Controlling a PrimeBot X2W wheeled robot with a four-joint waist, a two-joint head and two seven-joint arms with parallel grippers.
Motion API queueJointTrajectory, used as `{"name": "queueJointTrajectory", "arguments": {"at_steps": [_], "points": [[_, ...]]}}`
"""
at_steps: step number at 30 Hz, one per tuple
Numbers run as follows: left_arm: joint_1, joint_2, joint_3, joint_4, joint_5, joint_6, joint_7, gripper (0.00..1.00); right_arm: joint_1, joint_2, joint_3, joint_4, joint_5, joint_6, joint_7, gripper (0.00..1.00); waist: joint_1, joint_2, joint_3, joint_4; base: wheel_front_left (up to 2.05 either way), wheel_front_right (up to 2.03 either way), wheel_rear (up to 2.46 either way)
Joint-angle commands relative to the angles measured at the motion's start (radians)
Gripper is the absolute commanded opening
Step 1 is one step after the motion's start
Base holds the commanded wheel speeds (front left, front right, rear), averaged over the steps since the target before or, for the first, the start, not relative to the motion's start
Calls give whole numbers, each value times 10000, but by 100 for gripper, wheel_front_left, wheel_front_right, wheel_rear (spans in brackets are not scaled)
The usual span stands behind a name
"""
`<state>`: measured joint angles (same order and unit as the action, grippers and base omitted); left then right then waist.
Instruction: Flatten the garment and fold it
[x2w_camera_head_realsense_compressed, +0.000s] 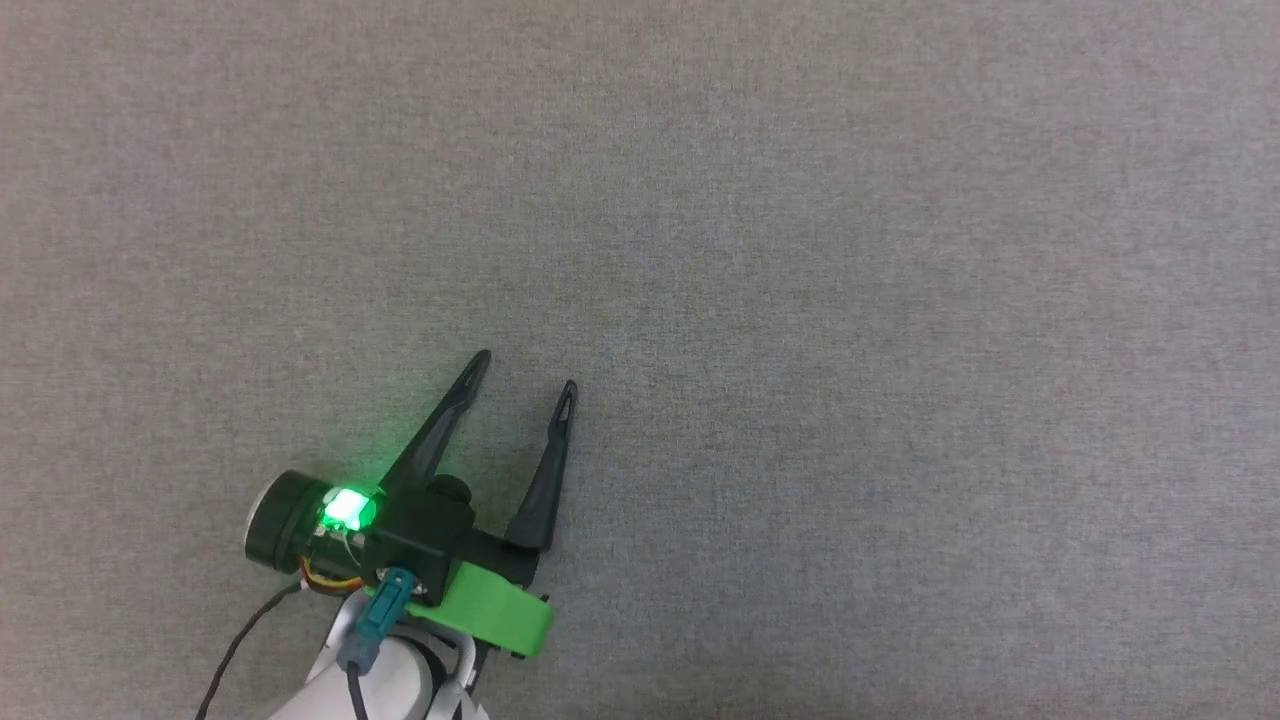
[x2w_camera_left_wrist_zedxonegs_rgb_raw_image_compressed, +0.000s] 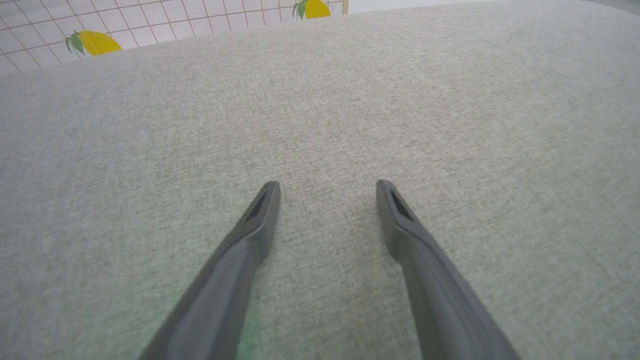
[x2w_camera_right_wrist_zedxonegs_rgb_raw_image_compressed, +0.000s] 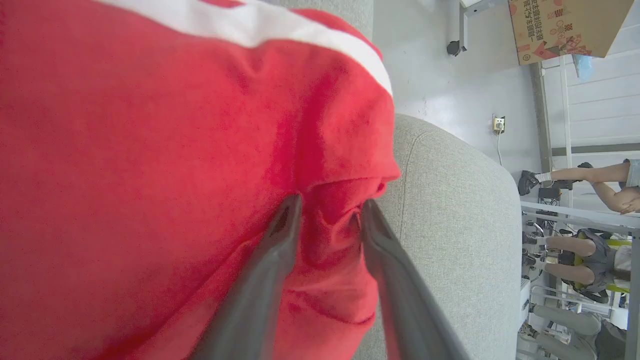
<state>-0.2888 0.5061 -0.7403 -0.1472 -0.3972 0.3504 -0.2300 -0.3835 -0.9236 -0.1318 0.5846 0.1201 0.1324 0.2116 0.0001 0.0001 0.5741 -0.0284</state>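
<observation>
Right wrist view puts the garment right under my camera: red cloth spread over the grey pad, its edge lying close to the pad's rounded border, with a white stripe running across the far part of it. My right gripper has its two fingers apart, with a puckered ridge of red fabric in view between them, near that edge. Whether it has any hold on the cloth, and how firm, I cannot judge. My left gripper hangs over a bare stretch of the pad, fingers spread wide with nothing between them; in its own wrist view, the left gripper points across plain grey weave. I expect the fabric to be light, limp and willing to crease wherever I push it. It should drag and bunch rather than slide as one piece, and a thin pinch may slip free under tension. I would hold it at a thicker seam, such as the hem trim or a corner, and bring the free left gripper onto the opposite edge, so the cloth can be drawn taut between two holds before any folding.
</observation>
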Motion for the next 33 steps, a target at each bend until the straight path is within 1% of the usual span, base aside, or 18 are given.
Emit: {"name": "queueJointTrajectory", "arguments": {"at_steps": [1, 4, 9, 12, 14, 16, 22, 27, 30, 33], "points": [[-101, 22, 10, 67, -14, 29, -7, 100, 15, 107, -18, -45, -93, -17, -76, 100, -1, -1, -279, -4, 0, 0, 0], [87, -153, 146, 273, -356, 66, -58, 100, 30, 154, 183, -257, -83, -17, -51, 100, -1, -1, -881, -12, 0, 0, 0], [378, -267, 307, 630, -689, 75, -142, 100, -218, 159, 756, -1114, 427, -17, -221, 100, -1, -1, -2069, -73, 0, 0, 0], [592, -359, 536, 755, -1014, 146, -176, 100, -506, 321, 792, -1550, 743, -17, -545, 100, -1, -1, -2755, -73, 0, 0, 0], [714, -319, 690, 842, -1163, 183, -192, 100, -614, 548, 895, -1843, 1092, -17, -771, 100, -1, -1, -3143, -72, 0, 0, 0], [830, -267, 890, 899, -1321, 266, -202, 100, -740, 837, 1050, -2237, 1428, -17, -997, 100, -1, -1, -3473, -69, 0, 0, 0], [1052, 121, 1231, 936, -1439, 525, -106, 100, -890, 2002, 1382, -3527, 2279, -17, -1699, 100, -1, -1, -4225, -49, 0, 0, 0], [1274, 404, 1347, 812, -1454, 701, 2, 100, -257, 3157, 1184, -4466, 2773, -17, -2293, 100, -1, -1, -4643, 20, 0, 0, 0], [1396, 486, 1382, 748, -1480, 794, 47, 100, 239, 3714, 1169, -4904, 2753, -17, -2490, 100, -1, -1, -4768, 85, 0, 0, 0], [1489, 558, 1335, 686, -1452, 828, 90, 100, 834, 4444, 1071, -5242, 2745, -17, -2565, 100, -1, -1, -4875, 170, 0, 0, 0]]}}
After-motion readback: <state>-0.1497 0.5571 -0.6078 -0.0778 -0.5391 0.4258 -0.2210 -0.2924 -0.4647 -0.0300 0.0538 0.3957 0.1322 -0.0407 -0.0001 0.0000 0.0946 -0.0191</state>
